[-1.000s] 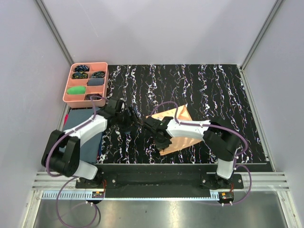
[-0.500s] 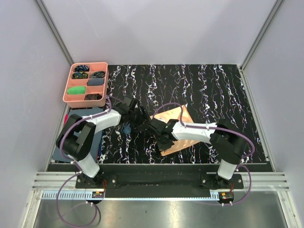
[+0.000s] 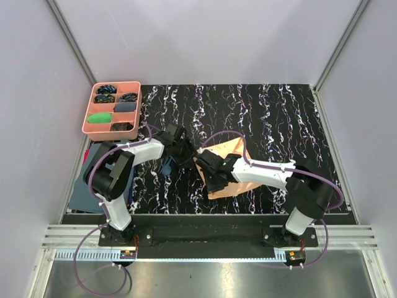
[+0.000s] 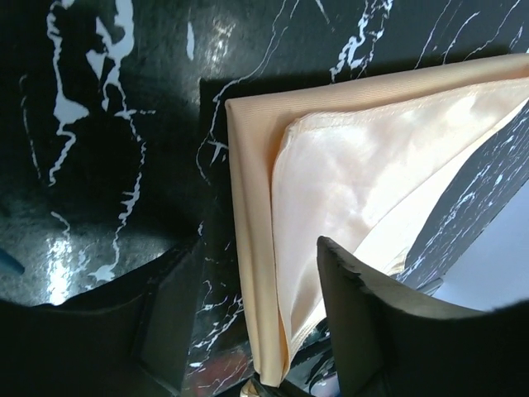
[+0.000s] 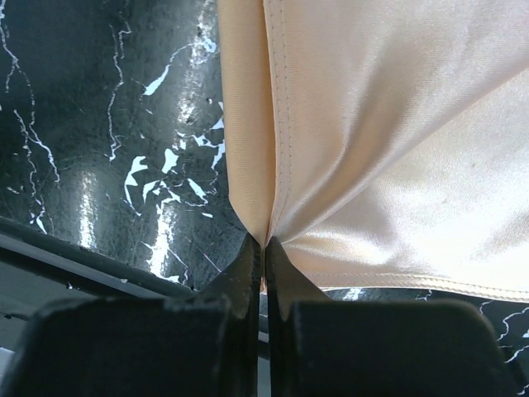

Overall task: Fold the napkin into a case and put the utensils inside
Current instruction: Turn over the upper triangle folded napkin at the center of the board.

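The peach-orange napkin (image 3: 234,156) lies folded in layers on the black marbled table, between the two arms. My right gripper (image 3: 208,180) is shut on the napkin's left edge; in the right wrist view the fingertips (image 5: 264,248) pinch a fold of the napkin (image 5: 388,124). My left gripper (image 3: 188,155) is at the same edge from the left and is open. Its two fingers (image 4: 364,314) stand on either side of the napkin's (image 4: 347,182) layered edge. A slim blue piece (image 3: 165,166), apparently one of the utensils, lies under the left wrist.
A pink compartment tray (image 3: 90,127) with small coloured bundles stands at the back left. A dark blue-grey cloth (image 3: 93,186) lies at the left edge, beside the left arm's base. The two wrists are nearly touching over the napkin's left edge.
The left arm has reached right to the napkin's edge and its jaws have narrowed a little. The right gripper has shut on the napkin's edge and risen slightly.
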Available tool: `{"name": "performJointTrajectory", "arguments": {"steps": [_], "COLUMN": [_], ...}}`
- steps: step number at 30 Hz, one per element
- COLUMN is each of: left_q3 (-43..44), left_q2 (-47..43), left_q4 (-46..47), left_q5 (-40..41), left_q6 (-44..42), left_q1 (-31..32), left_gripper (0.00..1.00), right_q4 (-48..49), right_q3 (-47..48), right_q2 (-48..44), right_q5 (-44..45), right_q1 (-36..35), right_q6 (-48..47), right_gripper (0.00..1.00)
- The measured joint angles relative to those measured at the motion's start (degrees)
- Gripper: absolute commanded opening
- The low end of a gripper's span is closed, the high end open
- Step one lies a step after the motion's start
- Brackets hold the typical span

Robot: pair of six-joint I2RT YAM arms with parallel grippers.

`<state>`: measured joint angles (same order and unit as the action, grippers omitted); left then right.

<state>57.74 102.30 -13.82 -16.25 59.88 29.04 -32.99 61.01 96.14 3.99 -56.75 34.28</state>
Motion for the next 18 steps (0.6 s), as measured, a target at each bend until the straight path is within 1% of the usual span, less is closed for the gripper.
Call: {"name": "performJointTrajectory", "arguments": {"steps": [2,3,6,8,11,14,15,18], "left_q3": [0.4,0.6,1.0,1.4,2.1,3.2,3.5,4.6], "left_q2": [0.5,0.7,1.5,1.9,2.4,3.1,3.3,4.3], "left_q4": [0.2,0.2,0.2,0.2,0.2,0.2,0.2,0.2], "left_q5": [0.3,0.5,0.8,1.2,1.6,1.8,1.9,2.2], "left_q6": [0.1,0.1,0.2,0.2,0.2,0.2,0.2,0.1], "left_q1": [0.1,0.1,0.1,0.2,0.2,0.7,0.8,1.5], "left_gripper": [0.53,0.48,0.44,0.45,0.49,0.49,0.47,0.33], "right_q4": [0.3,0.5,0.7,0.7,0.9,1.2,1.3,1.7], "right_q3": [-0.4,-0.7,-1.6,-2.0,-2.2,-2.2,-2.2,-2.2], "right_q2": [-0.3,-0.4,-0.9,-1.4,-2.1,-3.0,-3.3,-4.0], "right_q5": [-0.3,-0.5,-0.7,-1.0,-1.6,-2.0,-2.1,-2.1], "right_q1": [0.5,0.7,1.1,1.4,1.8,2.1,2.1,2.1], "right_q6": [-0.1,-0.2,-0.3,-0.5,-0.8,-1.1,-1.1,-1.3], "right_gripper": [0.00,0.00,0.00,0.00,0.00,0.00,0.00,0.00]}}
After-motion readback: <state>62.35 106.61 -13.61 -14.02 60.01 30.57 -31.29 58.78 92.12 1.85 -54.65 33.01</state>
